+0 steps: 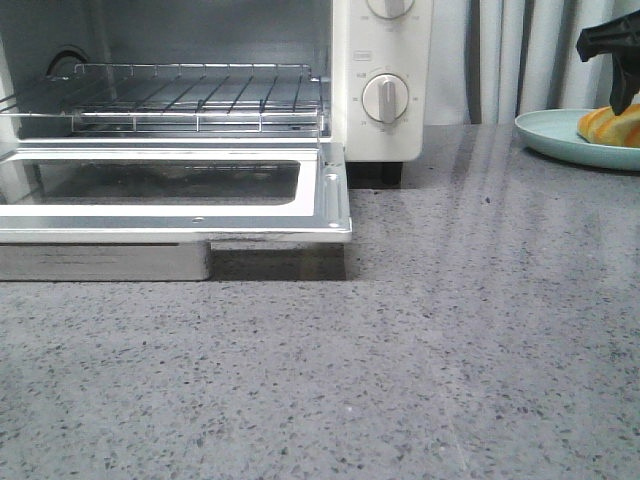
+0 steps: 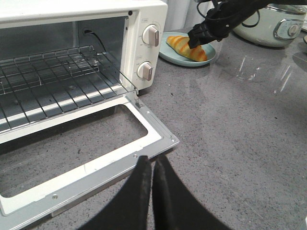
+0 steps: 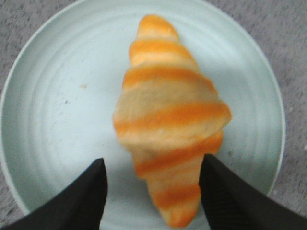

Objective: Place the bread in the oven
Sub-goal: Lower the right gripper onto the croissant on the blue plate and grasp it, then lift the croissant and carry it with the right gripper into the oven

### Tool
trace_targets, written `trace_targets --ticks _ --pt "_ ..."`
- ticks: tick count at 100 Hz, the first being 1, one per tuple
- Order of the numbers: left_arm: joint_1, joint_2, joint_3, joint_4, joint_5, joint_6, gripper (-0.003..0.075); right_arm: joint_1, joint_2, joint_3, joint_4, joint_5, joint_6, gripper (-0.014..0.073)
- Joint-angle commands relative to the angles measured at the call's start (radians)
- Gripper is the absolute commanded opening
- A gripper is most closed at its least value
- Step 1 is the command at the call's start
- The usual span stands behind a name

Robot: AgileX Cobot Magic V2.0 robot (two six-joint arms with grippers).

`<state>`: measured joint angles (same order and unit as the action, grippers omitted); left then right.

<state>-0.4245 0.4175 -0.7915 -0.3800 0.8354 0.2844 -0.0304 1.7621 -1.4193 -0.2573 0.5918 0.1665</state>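
1. The right gripper hangs over the plate with its fingers spread wide, one on each side of the bread's narrow end, not visibly touching it.
2. The bread lies flat in the middle of that pale green plate, on the counter beside the oven.
3. The left gripper has its fingers pressed together, holding nothing, just in front of the oven's lowered door.
4. The wire rack inside sits bare.

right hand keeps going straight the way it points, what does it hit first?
Most likely the croissant: the open right hand straddles its tapered end above the pale green plate. Exact height above it is unclear.
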Motion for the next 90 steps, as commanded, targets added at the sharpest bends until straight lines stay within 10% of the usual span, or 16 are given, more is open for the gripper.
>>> trace_targets --ticks 1,38,59,90 --pt "0.003 -0.004 -0.031 -0.03 -0.054 0.001 -0.0022 -0.022 -0.023 -0.039 -0.046 -0.093 0.003 0.0378" --pt "0.003 -0.009 -0.031 -0.05 -0.053 0.001 -0.0022 -0.052 0.076 -0.039 0.088 -0.045 0.008 0.0364" --pt "0.003 -0.009 -0.031 -0.059 -0.053 0.001 -0.0022 -0.052 0.09 -0.039 0.138 0.027 0.003 -0.0078" --pt "0.003 -0.009 -0.031 -0.064 -0.037 0.001 -0.0022 -0.048 -0.039 -0.099 0.156 -0.1 -0.018 -0.0076"
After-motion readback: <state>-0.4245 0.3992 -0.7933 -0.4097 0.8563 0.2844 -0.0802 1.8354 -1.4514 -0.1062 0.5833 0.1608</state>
